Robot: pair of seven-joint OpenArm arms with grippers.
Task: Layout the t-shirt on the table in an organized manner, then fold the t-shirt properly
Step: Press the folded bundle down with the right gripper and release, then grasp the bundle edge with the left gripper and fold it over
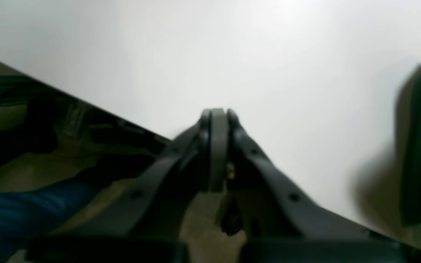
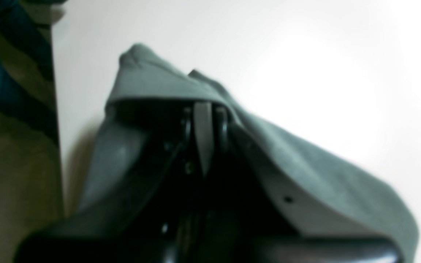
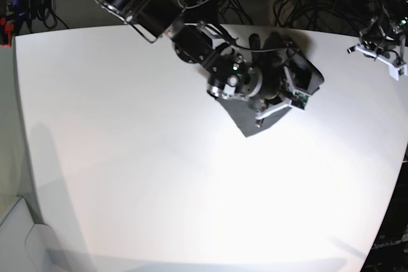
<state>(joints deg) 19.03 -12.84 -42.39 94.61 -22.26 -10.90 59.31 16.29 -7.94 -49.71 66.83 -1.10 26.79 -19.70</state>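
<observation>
— Where's your dark charcoal-grey soft t-shirt [image 3: 255, 119]?
— Bunched on the large white counter [image 3: 127, 157], far side. Your right fingers [image 2: 204, 109] clench its fabric; your left fingers [image 1: 216, 117] are clenched, empty.

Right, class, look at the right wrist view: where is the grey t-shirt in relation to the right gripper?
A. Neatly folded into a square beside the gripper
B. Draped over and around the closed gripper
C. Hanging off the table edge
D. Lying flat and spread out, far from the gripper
B: in the right wrist view the t-shirt drapes over and around the right gripper, whose jaws are closed together, above the white table.
</observation>
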